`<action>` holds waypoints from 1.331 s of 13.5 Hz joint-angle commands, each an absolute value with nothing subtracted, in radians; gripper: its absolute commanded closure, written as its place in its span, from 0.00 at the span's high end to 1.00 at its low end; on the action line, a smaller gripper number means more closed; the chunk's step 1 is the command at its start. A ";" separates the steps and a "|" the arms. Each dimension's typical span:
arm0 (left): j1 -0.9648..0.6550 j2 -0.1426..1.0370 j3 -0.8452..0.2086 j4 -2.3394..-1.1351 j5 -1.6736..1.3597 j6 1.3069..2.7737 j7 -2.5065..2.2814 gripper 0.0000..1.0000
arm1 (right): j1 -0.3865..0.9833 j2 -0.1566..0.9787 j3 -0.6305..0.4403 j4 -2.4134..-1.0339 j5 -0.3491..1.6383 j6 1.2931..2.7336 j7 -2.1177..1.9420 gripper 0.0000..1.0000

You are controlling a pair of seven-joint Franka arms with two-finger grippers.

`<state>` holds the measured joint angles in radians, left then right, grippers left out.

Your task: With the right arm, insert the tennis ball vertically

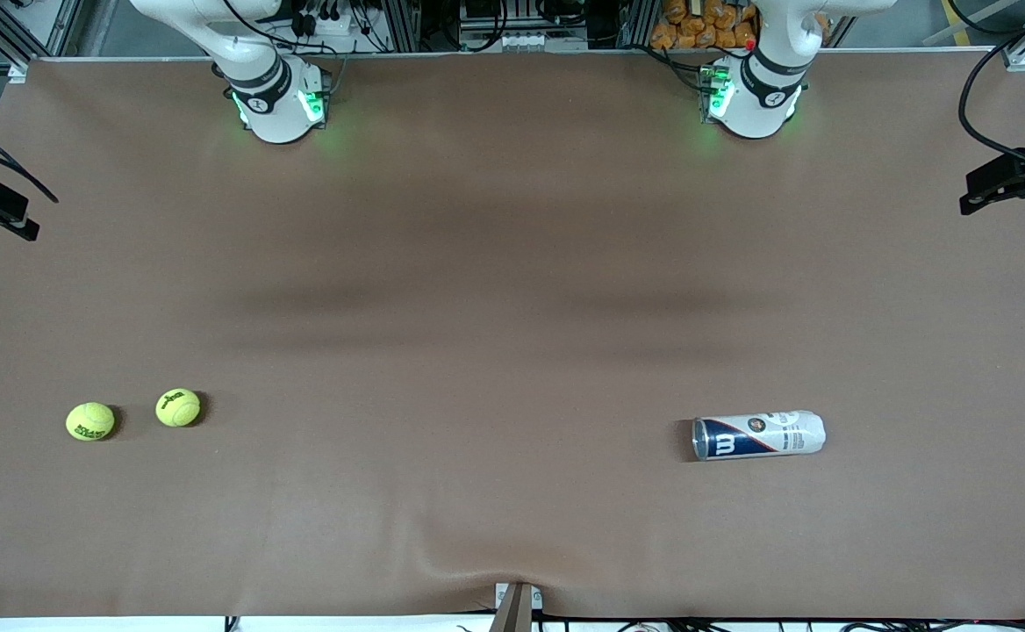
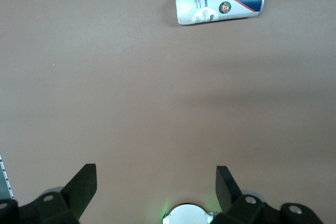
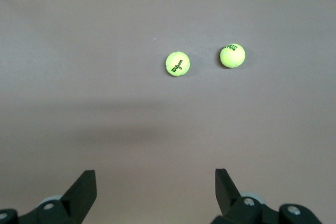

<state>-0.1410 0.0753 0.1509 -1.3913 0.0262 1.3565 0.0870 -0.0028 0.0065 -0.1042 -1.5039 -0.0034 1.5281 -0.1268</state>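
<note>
Grippers wide, right arm waiting, left arm moving above the brown table

Fingers of the right gripper (image 3: 152,195) stand well apart with nothing between them; it hangs high over bare table (image 1: 512,351) at the right arm's end, and its wrist view looks down on two tennis balls; one tennis ball (image 3: 177,64) (image 1: 178,407) carries dark lettering on its upper face; the other tennis ball (image 3: 232,55) (image 1: 90,421) lies just beside it, not touching, a little nearer the front camera and closer to the table's end. Both rest on the surface, well clear of the gripper.

Left gripper (image 2: 155,195) likewise has its fingers spread and empty, moving over bare table at the left arm's end; its wrist view shows a ball can (image 2: 219,4) (image 1: 759,434) lying on its side, white with a navy band and a white W; in the front view the dark open mouth faces the middle of the table and the white closed end points to the left arm's end of the table.

Balls and can lie well apart, at about the same nearness to the front camera; from that camera the white bases of the right arm (image 1: 271,92) and left arm (image 1: 754,88) show, lit green at the collar; only the left arm is moving.
</note>
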 commanded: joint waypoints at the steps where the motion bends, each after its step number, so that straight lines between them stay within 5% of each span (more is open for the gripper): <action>1: -0.166 0.129 0.135 -1.385 0.035 1.361 0.145 1.00 | 0.006 0.003 -0.112 -1.502 0.005 1.517 -0.129 1.00; 10: -0.253 0.417 0.126 -1.385 0.248 1.522 0.577 1.00 | -0.003 0.006 -0.114 -1.557 0.005 1.543 -0.130 1.00; 14: -0.293 0.514 0.124 -1.388 0.328 1.635 0.710 1.00 | -0.003 0.035 -0.114 -1.727 0.005 1.736 -0.130 1.00; 18: -0.293 0.641 0.121 -1.385 0.328 1.842 0.912 1.00 | -0.003 0.179 -0.114 -1.769 0.005 1.876 -0.130 1.00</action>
<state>-0.2923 0.5858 0.1210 -1.4046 0.3045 1.7751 0.8334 -0.0031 0.1219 -0.1109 -1.7694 -0.0034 1.8340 -0.1268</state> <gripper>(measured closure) 0.000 0.000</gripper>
